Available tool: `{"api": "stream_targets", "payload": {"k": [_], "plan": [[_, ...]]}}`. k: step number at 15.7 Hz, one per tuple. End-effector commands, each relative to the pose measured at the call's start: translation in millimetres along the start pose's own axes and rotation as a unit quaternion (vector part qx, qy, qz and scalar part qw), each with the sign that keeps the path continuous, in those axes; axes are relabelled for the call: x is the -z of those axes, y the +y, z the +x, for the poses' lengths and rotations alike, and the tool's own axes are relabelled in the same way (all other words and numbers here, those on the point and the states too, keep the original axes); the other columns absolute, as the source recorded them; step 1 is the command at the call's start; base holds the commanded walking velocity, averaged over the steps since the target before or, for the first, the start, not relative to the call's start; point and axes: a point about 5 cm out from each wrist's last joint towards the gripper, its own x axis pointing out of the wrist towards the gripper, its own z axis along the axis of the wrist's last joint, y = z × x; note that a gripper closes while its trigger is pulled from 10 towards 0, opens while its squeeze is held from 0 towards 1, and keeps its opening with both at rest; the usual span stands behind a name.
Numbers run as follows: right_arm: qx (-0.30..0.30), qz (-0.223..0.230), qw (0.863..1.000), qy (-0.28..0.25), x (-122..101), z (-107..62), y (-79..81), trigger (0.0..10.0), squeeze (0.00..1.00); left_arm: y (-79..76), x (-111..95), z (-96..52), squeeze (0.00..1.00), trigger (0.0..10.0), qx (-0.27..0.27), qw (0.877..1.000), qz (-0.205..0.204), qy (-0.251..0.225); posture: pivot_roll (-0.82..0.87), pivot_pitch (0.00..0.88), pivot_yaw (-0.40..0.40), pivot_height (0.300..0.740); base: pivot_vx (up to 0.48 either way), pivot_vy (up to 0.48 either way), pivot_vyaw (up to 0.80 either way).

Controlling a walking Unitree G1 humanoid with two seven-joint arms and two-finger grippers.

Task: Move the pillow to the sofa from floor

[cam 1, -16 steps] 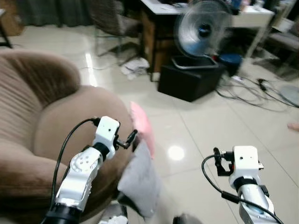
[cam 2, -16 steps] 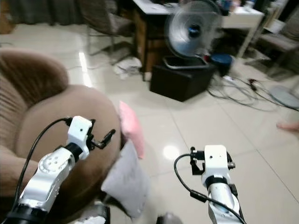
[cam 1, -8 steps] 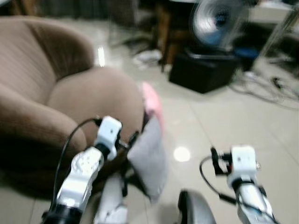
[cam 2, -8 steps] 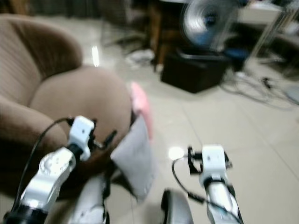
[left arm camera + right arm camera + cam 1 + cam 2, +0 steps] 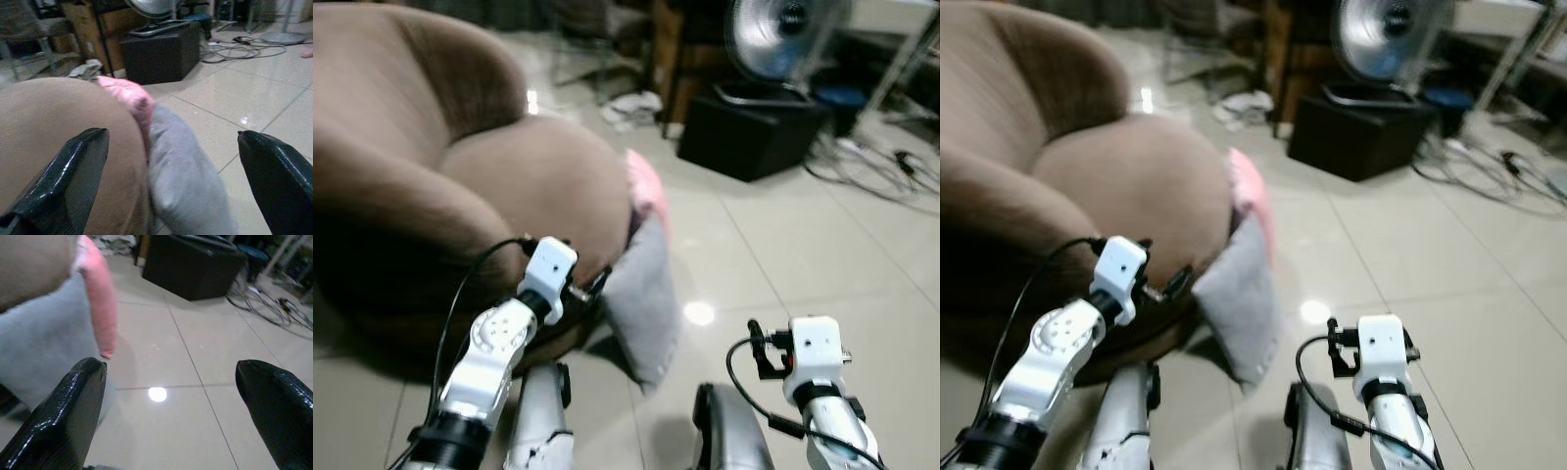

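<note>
A grey pillow (image 5: 642, 299) and a pink pillow (image 5: 647, 191) lean against the brown sofa (image 5: 460, 186); the left gripper (image 5: 171, 181) and the right gripper (image 5: 171, 406) are both spread wide, grasping nothing.

Dim, blurred, floor (image 5: 773, 245) glare.

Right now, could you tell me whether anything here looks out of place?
Yes: a grey pillow and a pink pillow stand on edge on the floor, leaning against the brown sofa rather than lying on it.
</note>
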Motion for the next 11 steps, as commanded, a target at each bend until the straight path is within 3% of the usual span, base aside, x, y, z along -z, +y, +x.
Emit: {"api": "stream_targets", "payload": {"k": [1, 3, 11], "plan": [[0.012, 0.001, 1.0, -0.003, -2, 2.7, -5.1, 10.0, 0.0, -1.9, 0, 3.8, 0.0, 10.0, 0.001, 1.0, 0.001, 0.004, 0.04, 0.023, -0.056, 0.565, 0.371, 0.0, -0.49], [0.012, -0.001, 1.0, -0.004, -2, 2.9, -4.8, 10.0, 0.0, -1.4, 1, 4.7, 0.0, 10.0, -0.002, 1.0, 0.004, 0.005, 0.04, 0.024, -0.055, 0.565, 0.384, 0.0, -0.59], [0.002, -0.026, 1.0, -0.007, -2, 3.7, -3.6, 10.0, 0.0, 9.9, 5, 1.2, 0.0, 10.0, -0.027, 0.999, 0.023, 0.017, 0.04, 0.041, -0.047, 0.565, 0.374, 0.0, 0.0]]}}
